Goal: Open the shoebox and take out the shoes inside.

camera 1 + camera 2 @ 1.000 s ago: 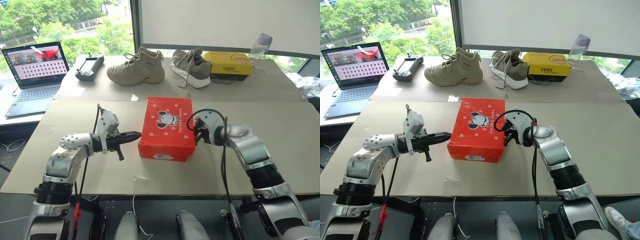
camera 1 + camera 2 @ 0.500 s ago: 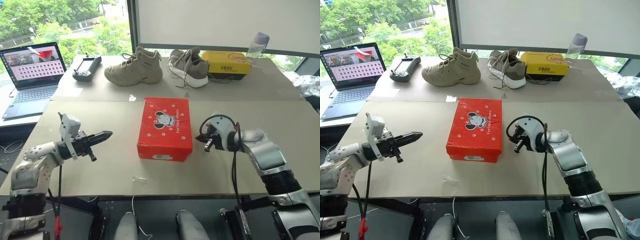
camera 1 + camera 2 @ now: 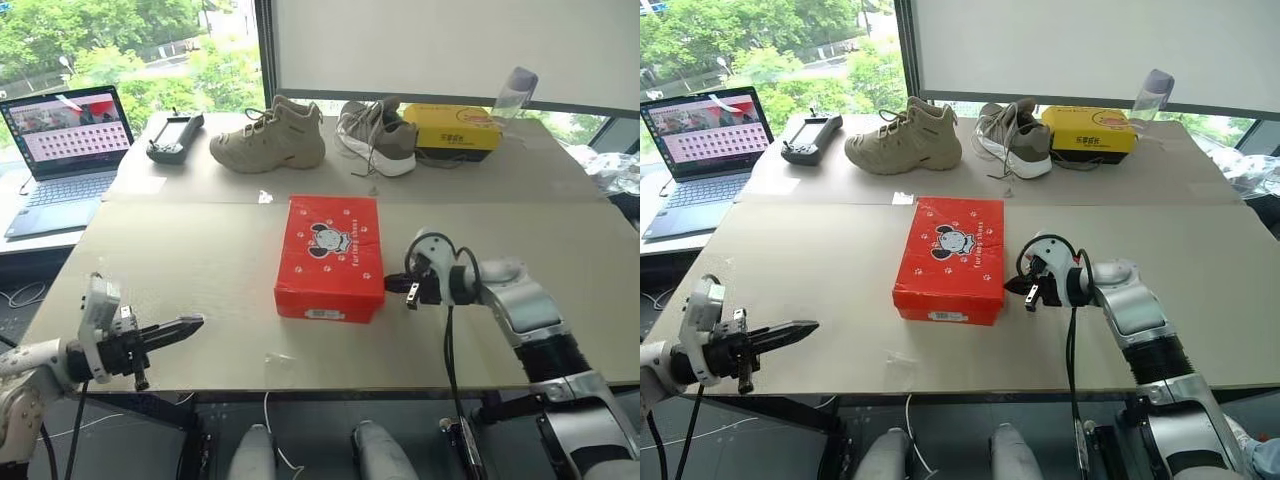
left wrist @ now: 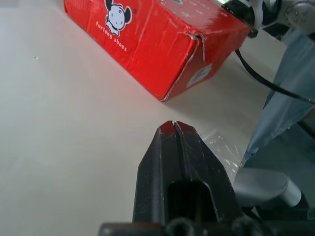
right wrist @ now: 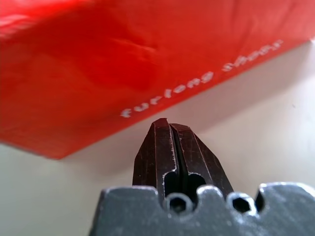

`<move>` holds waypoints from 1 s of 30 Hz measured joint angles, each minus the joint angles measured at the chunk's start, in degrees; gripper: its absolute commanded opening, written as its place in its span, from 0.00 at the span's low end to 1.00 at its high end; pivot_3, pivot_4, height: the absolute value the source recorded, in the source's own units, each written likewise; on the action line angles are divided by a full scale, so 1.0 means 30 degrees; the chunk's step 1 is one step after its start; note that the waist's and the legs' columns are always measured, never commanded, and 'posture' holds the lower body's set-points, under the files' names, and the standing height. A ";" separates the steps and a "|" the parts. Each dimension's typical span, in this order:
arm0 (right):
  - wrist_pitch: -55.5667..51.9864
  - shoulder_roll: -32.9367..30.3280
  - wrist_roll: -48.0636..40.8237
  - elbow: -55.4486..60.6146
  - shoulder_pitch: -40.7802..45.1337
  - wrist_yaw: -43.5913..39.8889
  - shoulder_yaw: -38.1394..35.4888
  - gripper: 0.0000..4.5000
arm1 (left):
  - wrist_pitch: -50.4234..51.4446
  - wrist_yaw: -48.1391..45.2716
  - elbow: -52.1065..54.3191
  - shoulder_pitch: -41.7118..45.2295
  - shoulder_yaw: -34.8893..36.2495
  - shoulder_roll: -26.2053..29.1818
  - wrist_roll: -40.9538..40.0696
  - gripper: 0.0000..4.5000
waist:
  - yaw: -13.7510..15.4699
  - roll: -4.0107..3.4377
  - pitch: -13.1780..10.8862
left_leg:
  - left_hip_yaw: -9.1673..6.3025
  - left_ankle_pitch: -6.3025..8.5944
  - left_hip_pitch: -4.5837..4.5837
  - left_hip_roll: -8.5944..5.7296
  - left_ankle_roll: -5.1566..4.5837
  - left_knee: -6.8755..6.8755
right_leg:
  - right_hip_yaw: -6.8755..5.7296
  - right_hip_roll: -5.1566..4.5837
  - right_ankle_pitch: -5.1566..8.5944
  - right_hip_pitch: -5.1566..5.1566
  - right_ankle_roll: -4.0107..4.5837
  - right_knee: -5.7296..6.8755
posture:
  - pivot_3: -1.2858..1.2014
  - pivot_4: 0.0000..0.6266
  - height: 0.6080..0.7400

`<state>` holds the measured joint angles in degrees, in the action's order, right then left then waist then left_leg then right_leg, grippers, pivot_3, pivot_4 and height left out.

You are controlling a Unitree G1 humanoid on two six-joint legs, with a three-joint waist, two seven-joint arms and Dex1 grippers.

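Sitting closed at the middle of the near table, the shoebox (image 3: 330,258) is a red cardboard box with a cartoon animal logo and white paw prints on its lid, and a white label on the short end that faces me. Its lid lies flat and fully down, so I judge that the opening step has not yet begun and the shoes are presumably inside, out of sight. My right gripper (image 3: 392,286) sits just beside the box's right long wall, low down near the tabletop, its two black fingers pressed together with nothing between them; from its wrist camera the red wall with white lettering looms close ahead of the fingertips (image 5: 165,129), but I cannot tell whether they touch it. My left gripper (image 3: 190,323) is well apart from the box, out near the front left edge of the table, also clenched shut and empty, pointing toward the box's near corner. I read this as the approach stage, with the right side lining up on the lid's edge. The next move, as I judge it, calls for getting a fingertip under the lid's lip on that long side and lifting it, while the left arm comes in to steady the box so it does not slide. Beyond the box, on the far table, stand a beige high-top sneaker (image 3: 270,135), a grey-and-white sneaker (image 3: 378,138), a yellow box (image 3: 457,127), a handheld controller (image 3: 174,136) and an open laptop (image 3: 66,150).
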<state>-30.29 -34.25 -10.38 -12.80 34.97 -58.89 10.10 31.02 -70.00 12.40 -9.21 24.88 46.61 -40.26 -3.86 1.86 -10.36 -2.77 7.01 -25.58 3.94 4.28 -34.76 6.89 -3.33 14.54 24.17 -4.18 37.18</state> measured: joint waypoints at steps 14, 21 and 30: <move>-0.2631 0.1370 -0.3872 -0.0883 0.2154 -0.0062 -0.3525 0.02 | -0.1966 0.0266 0.0401 -0.0121 -0.0729 -0.0112 0.0971 0.00 | -0.0045 -0.0004 -0.0002 | 0.0008 0.0000 0.0003 0.0002 -0.0001 0.0007 | 0.0007 0.0002 0.0001 0.0000 -0.0005 0.0006 | 0.52 0.24 0.79; -0.3439 0.1405 -0.4809 -0.0657 0.2366 -0.0033 -0.3724 0.02 | -0.2143 0.0623 0.0094 0.0440 -0.1259 -0.0311 0.1186 0.00 | -0.0042 -0.0005 -0.0002 | 0.0008 0.0000 0.0002 0.0001 -0.0001 0.0004 | 0.0010 0.0002 0.0001 0.0004 -0.0005 0.0006 | 0.52 0.24 0.79; -0.4287 0.0993 -0.4721 0.0560 0.4814 -0.0219 -0.2353 0.02 | -0.2374 0.0591 -0.0216 0.0783 -0.1832 -0.0341 0.1381 0.00 | -0.0202 -0.0054 -0.0032 | 0.0020 -0.0001 0.0001 0.0004 -0.0001 0.0012 | 0.0019 0.0003 -0.0007 0.0044 0.0002 0.0025 | 0.52 0.24 0.79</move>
<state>-43.15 -31.28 -24.54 -11.12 49.41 -59.55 3.04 23.90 -68.23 11.75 -6.86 19.39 45.59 -36.11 -4.47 1.70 -10.45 -2.70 7.01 -25.58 3.95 4.28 -34.72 6.95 -3.32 14.52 24.30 -4.17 37.26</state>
